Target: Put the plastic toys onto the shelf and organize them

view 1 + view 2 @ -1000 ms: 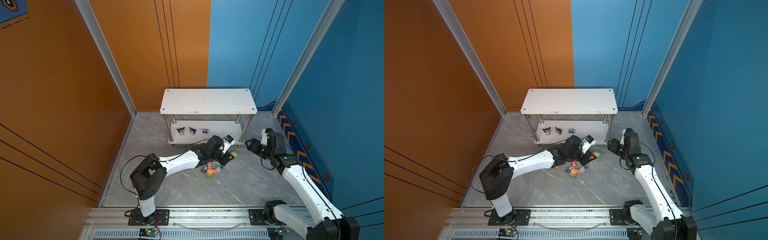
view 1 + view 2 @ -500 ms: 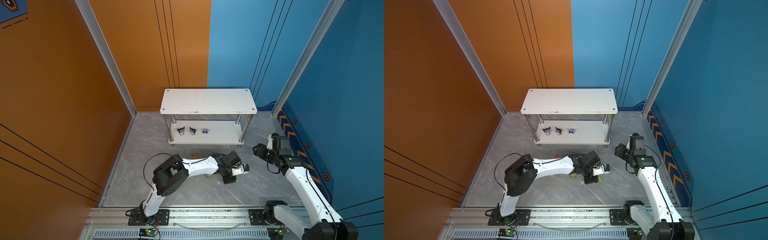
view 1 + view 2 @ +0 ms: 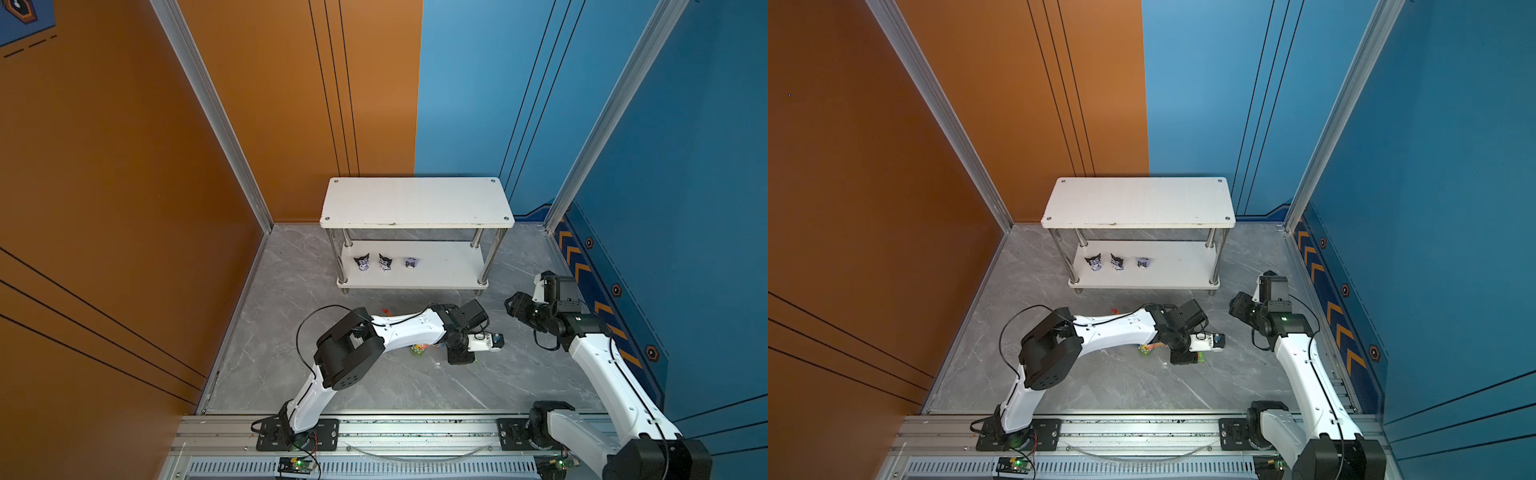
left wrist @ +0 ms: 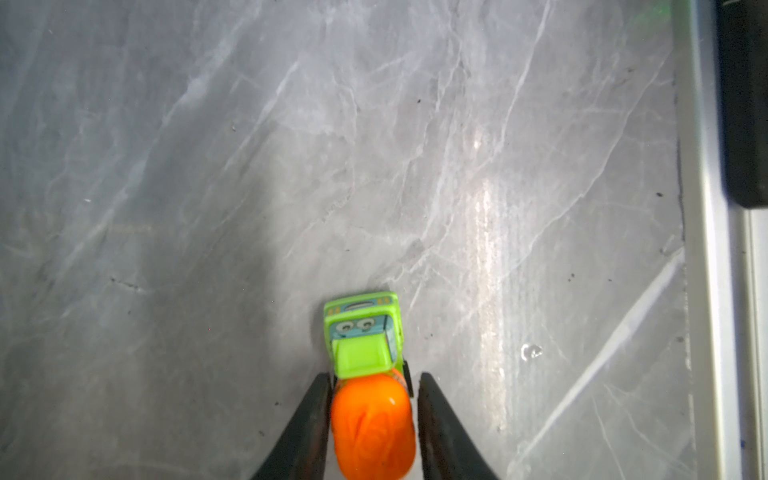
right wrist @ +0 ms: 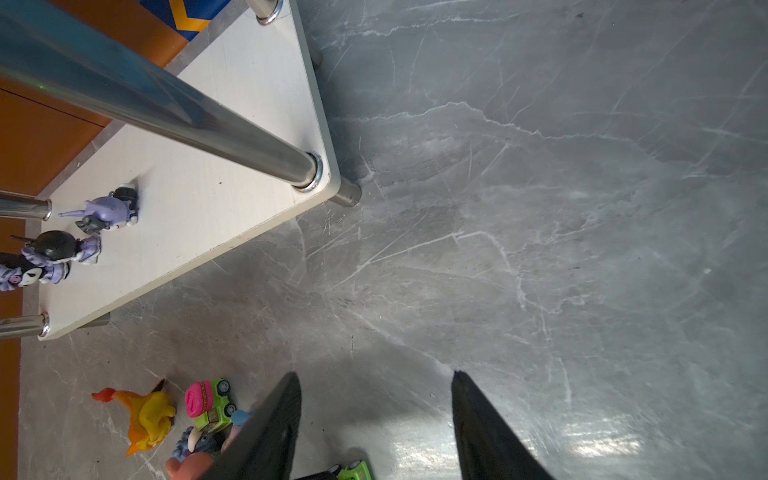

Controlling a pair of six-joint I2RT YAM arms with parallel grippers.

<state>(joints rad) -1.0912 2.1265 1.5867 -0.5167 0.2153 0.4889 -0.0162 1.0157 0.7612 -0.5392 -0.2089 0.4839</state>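
Shelf (image 3: 415, 203) lower board: 3 eared heads (image 3: 385, 262); floor (image 3: 291, 299): 2 green cars (image 5: 212, 405).

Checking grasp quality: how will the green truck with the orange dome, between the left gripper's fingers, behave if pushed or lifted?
The green truck shows small black wheels, so a push would probably roll it across the smooth floor. Its glossy, rounded orange dome could slip from the left gripper when squeezed. Looks rigid, likely light.

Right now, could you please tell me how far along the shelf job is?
Done: three black-purple figures sit on the shelf's lower board. In hand: left fingers flank the orange-topped truck on the floor; grip unclear. Left: that truck, the orange creature, pink-topped truck and others nearby; right fingers empty.
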